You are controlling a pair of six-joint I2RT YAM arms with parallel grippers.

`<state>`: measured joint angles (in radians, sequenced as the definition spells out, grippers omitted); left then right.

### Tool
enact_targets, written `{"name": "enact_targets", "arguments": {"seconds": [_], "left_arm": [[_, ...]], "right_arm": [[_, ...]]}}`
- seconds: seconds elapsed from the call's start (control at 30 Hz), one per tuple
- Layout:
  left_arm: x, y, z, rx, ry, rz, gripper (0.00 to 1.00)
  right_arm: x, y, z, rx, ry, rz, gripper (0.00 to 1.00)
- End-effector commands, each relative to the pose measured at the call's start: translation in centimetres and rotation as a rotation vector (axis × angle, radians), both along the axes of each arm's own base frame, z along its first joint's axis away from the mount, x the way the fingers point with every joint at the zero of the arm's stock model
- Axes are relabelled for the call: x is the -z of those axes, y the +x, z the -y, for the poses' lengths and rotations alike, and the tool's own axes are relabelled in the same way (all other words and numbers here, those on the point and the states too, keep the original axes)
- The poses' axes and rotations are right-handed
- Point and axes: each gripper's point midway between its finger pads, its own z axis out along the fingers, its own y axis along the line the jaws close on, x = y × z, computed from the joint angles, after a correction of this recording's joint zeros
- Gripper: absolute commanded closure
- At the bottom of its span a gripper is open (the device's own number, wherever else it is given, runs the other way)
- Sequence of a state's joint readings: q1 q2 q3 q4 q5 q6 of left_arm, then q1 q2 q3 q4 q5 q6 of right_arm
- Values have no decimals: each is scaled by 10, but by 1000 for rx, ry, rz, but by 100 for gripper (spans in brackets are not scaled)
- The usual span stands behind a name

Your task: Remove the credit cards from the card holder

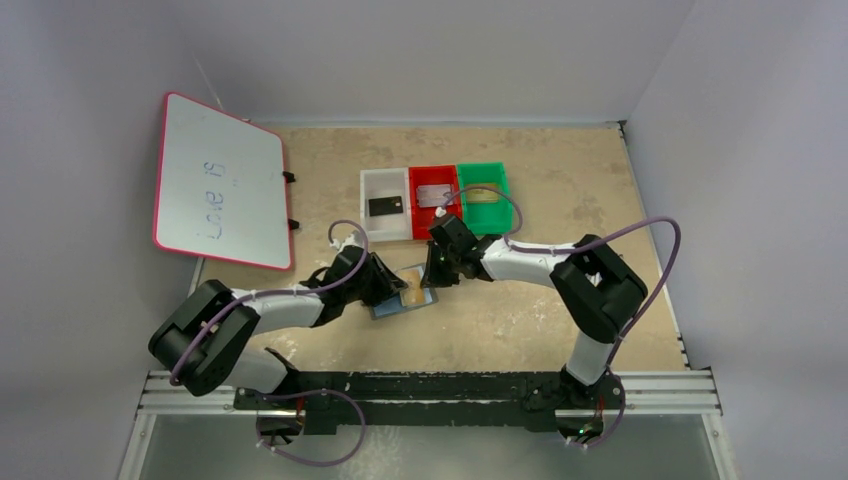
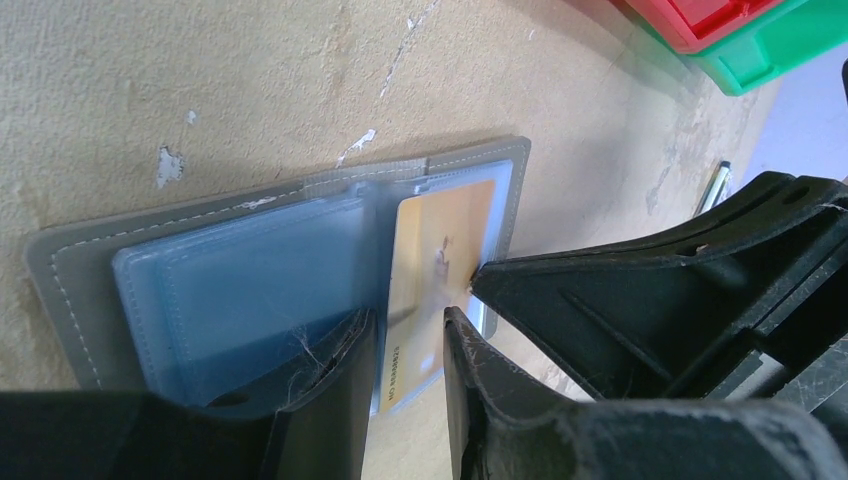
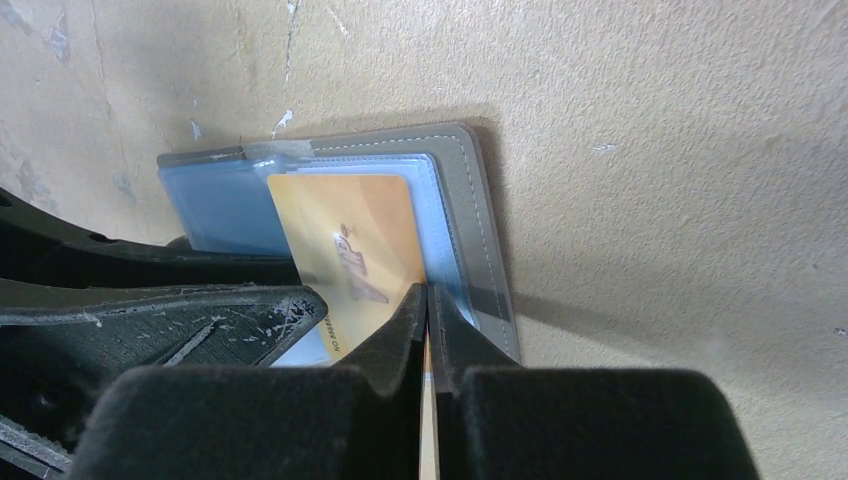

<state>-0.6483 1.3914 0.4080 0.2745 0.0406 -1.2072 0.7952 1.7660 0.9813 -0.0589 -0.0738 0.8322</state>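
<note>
A whiteboard stands at the far left of the table. At the far middle sit three trays in a row. The white tray holds a black card, and the red tray holds a silvery card. A gold card lies in the green tray.

Near of the trays, the grey holder lies open on the table, its bluish pockets up. Both arms reach in over it from either side and crowd it from above.

Another gold card lies over the holder's right half, wholly within the holder's edges.

The right claw is pressed together at the card's right edge, with a thin sliver of gold showing between its fingers.

The left claw stands with its fingers apart just over the holder. One finger is at the blue pocket and the other is beside the right claw's tip, with the card's end showing in the gap between them.
</note>
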Motion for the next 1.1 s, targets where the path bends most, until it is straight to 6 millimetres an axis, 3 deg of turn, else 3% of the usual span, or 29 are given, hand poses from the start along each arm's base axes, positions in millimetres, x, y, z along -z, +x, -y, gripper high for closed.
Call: {"name": "enact_targets", "arguments": {"seconds": [0.0, 0.27, 0.43, 0.63, 1.07], "left_arm": [[6, 1, 1, 32, 37, 3, 69], [13, -2, -1, 37, 41, -8, 71], [13, -2, -3, 25, 45, -4, 88], [17, -7, -10, 17, 64, -11, 100], [20, -20, -26, -5, 89, -10, 100]], "right_arm": [[17, -4, 9, -8, -64, -31, 96], [25, -9, 13, -11, -78, -52, 96], [30, -10, 15, -8, -91, -64, 96], [35, -11, 18, 2, -112, -76, 96], [41, -10, 22, 23, -142, -87, 97]]}}
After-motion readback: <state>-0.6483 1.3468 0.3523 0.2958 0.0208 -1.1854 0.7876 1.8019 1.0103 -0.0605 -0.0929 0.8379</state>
